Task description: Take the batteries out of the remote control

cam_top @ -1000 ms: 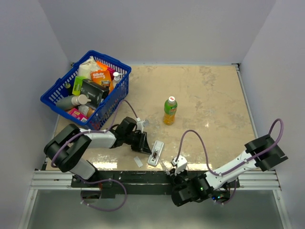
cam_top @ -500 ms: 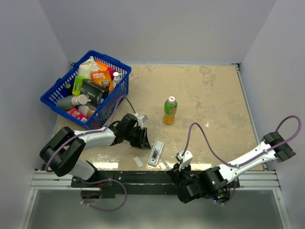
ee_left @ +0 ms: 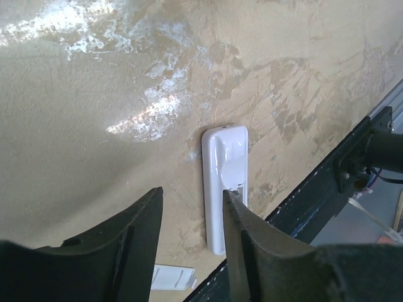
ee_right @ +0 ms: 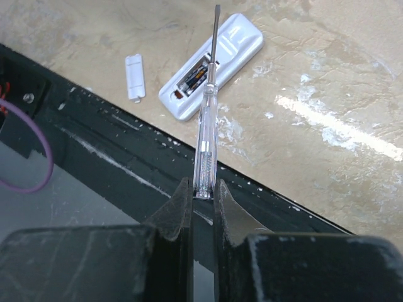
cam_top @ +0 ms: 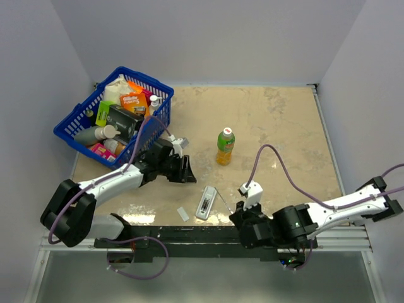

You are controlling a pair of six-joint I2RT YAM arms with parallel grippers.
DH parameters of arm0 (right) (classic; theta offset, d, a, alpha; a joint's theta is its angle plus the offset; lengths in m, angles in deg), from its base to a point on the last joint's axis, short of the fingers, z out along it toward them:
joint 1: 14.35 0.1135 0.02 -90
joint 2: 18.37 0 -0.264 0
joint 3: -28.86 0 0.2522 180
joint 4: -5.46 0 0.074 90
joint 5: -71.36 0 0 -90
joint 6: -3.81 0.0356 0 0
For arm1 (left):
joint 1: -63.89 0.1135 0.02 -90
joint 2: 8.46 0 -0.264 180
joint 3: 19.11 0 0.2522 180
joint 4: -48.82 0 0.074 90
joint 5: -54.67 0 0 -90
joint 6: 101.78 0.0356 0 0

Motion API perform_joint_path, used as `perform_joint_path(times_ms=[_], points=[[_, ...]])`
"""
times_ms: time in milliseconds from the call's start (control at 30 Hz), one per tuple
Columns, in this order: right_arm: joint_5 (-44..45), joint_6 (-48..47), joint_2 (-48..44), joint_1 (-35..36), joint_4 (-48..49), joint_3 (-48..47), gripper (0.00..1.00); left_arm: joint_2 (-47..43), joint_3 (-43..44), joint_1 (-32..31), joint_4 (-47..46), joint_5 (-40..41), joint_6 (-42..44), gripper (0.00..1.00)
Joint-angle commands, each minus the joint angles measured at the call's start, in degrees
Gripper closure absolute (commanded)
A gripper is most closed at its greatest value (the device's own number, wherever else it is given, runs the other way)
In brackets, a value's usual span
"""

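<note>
The white remote control (cam_top: 206,202) lies near the table's front edge with its battery recess facing up. It also shows in the left wrist view (ee_left: 225,176) and the right wrist view (ee_right: 217,56). Dark batteries (ee_right: 196,77) sit in the recess. My left gripper (cam_top: 187,170) is open and empty, behind and to the left of the remote, its jaws (ee_left: 192,195) apart. My right gripper (cam_top: 239,213) is shut on a screwdriver (ee_right: 206,119) with a clear handle. Its thin grey shaft points at the remote, the tip close beside it.
A small flat white cover (cam_top: 183,214) lies left of the remote by the front edge. A green bottle (cam_top: 225,146) stands mid-table. A blue basket (cam_top: 158,123) full of goods stands at the back left. The black front rail (ee_right: 94,145) runs just below the remote.
My left gripper has drawn back from the remote, up and to the left. My right arm has moved up and a little back and right, lifting the screwdriver's shaft.
</note>
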Motion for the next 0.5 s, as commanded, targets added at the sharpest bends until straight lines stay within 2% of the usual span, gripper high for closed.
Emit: perform_joint_path(times_ms=[0,200,467], points=[[-10.5,-13.0,4.5,-8.4,3.7,-3.8,1.0,-0.4,1.3,0.4,1.2,-2.1,3.0,0.51],[-21.0,-21.2,13.1,-18.6,10.8,-5.6,1.0,-1.8,-0.8,0.9,1.0,-2.5,3.2,0.48],[-29.5,-28.0,14.6,-25.1,17.1,-6.8,1.0,-0.4,-4.3,0.9,-4.1,-7.0,1.9,0.49]])
